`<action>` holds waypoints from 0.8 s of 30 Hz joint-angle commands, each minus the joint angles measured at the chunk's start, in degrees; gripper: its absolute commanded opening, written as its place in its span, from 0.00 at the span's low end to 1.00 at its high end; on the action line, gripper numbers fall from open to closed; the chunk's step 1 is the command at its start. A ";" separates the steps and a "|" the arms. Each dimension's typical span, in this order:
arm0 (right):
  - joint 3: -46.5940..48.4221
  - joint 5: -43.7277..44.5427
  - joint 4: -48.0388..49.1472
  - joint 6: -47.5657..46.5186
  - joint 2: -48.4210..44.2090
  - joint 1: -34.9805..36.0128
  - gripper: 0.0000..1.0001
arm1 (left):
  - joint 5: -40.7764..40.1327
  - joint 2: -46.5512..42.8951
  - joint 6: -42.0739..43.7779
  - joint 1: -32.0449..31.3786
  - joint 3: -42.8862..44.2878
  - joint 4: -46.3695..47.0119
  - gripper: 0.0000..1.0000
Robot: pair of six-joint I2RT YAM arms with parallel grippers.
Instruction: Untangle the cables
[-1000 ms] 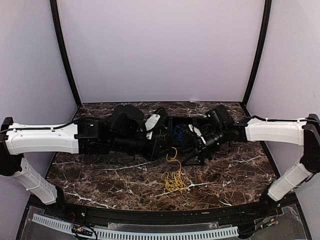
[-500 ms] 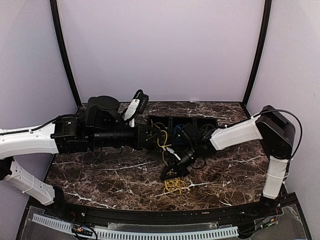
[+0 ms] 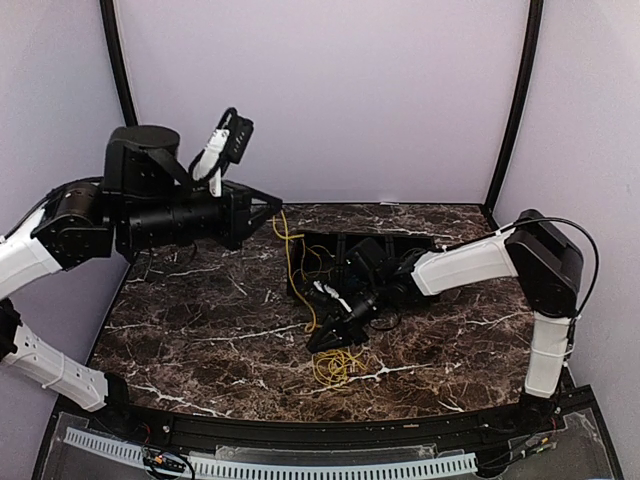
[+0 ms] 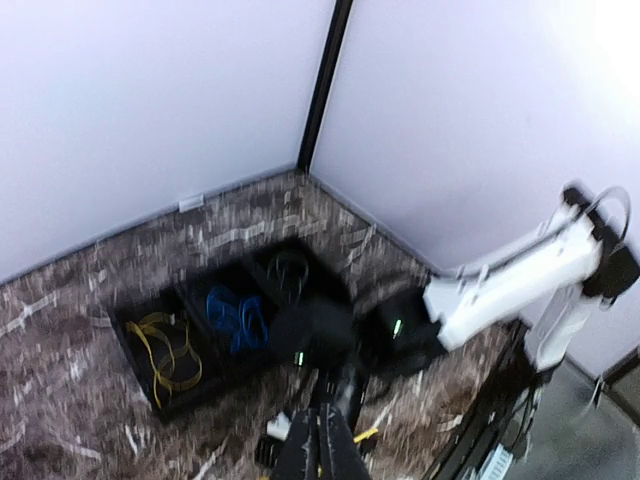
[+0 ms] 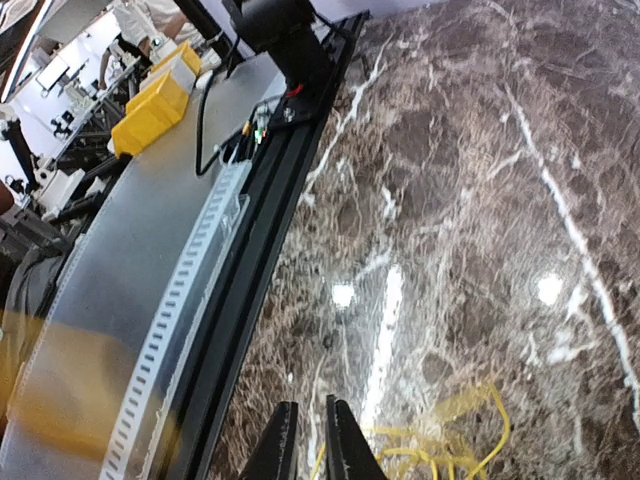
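Dark, white-veined marble bench [image 3: 200, 320] is carrying a thin yellow wire [image 3: 290, 255], trailing from the raised left pincer [image 3: 276, 206], which is pinching it, down beside the right pincer [image 3: 322, 338]. That pincer's fingers are sitting nearly together, and I cannot tell if they are gripping. Only the left wrist view is showing a blue wire coil [image 4: 238, 318] lying in a black compartmented tray [image 4: 197, 335].

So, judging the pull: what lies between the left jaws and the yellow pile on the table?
Only a yellow cable strand, passing the right jaws near the pile; the top view shows it.
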 commanded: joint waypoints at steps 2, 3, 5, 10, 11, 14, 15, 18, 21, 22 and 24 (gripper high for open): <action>-1.46 5.33 -10.29 -1.39 4.67 0.22 0.17 | -7.27 -5.25 6.11 0.30 13.96 9.68 0.00; -1.53 5.09 -10.37 -1.61 4.30 0.17 0.20 | -7.35 -4.94 6.27 0.30 14.20 9.48 0.00; -1.71 4.58 -10.59 -2.21 2.85 -0.04 0.27 | -7.46 -4.83 5.96 0.30 13.60 9.18 0.00; -2.41 6.88 -11.37 -3.18 -1.35 -0.59 0.22 | -7.72 -5.32 4.60 0.30 9.32 8.88 0.00; -2.36 7.72 -11.96 -3.42 -1.79 -0.85 0.22 | -7.93 -5.66 4.70 0.30 8.99 8.94 0.00; -2.33 8.72 -14.15 -4.44 -2.06 -2.18 0.21 | -9.97 -6.45 6.10 0.30 9.17 9.77 0.00; -2.46 8.90 -14.81 -4.80 -2.15 -2.80 0.20 | -10.73 -6.84 6.51 0.30 9.90 10.30 0.00; -2.85 9.80 -16.88 -6.37 -2.25 -4.69 0.20 | -11.72 -7.03 8.93 0.30 12.62 10.90 0.00; -2.71 11.81 -20.80 -9.47 -2.11 -6.59 0.21 | -12.70 -6.02 11.63 0.30 17.41 10.72 0.00; -2.80 12.41 -21.34 -10.15 -2.27 -7.28 0.22 | -12.97 -5.40 12.26 0.30 18.52 10.52 0.00; -3.83 13.49 -22.41 -10.80 -2.80 -8.65 0.23 | -13.85 -4.21 13.99 0.30 22.53 9.87 0.00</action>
